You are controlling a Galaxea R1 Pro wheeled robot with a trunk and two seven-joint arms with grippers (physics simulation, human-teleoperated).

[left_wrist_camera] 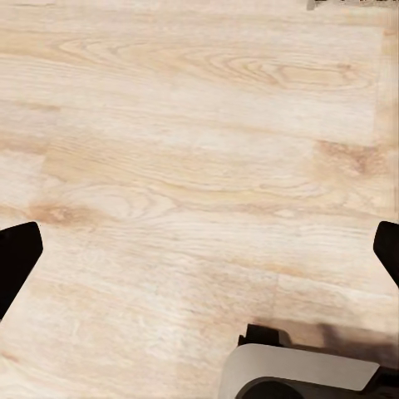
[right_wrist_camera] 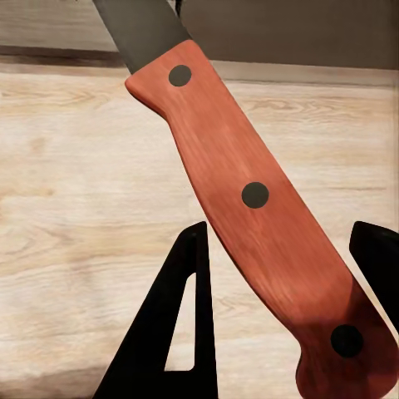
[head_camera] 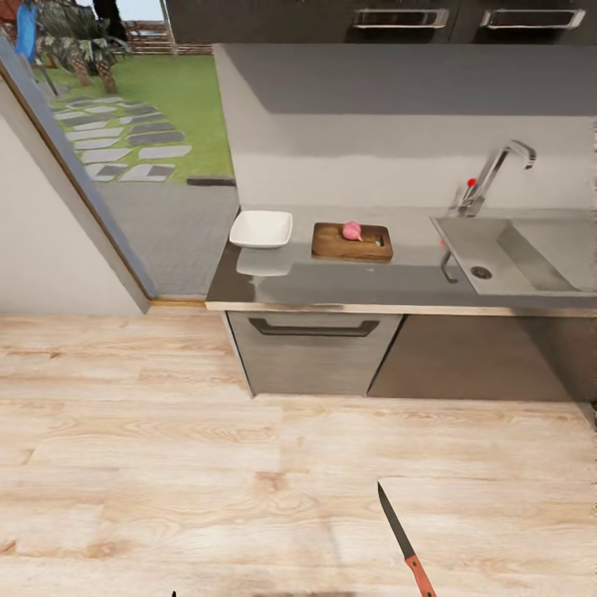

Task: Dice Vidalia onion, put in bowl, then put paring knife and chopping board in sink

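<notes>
Across the wood floor the grey countertop (head_camera: 332,286) carries the white bowl (head_camera: 261,229) and, to its right, the brown chopping board (head_camera: 336,245). A pinkish Vidalia onion (head_camera: 352,230) lies on the board. The sink (head_camera: 531,257) with its chrome tap (head_camera: 497,170) is at the counter's right end. The paring knife (head_camera: 402,539) points blade-first toward the counter, low in the head view. In the right wrist view my right gripper (right_wrist_camera: 283,266) is shut on its red-orange handle (right_wrist_camera: 249,199). My left gripper (left_wrist_camera: 199,249) hangs open over bare floor, fingers wide apart.
An open doorway (head_camera: 141,166) to a paved garden lies left of the counter. A drawer front (head_camera: 313,352) and cabinet door sit under the slab, with dark wall cabinets (head_camera: 398,18) above. Light wood floor (head_camera: 249,464) stretches between me and the counter. A grey robot part (left_wrist_camera: 299,374) shows below the left gripper.
</notes>
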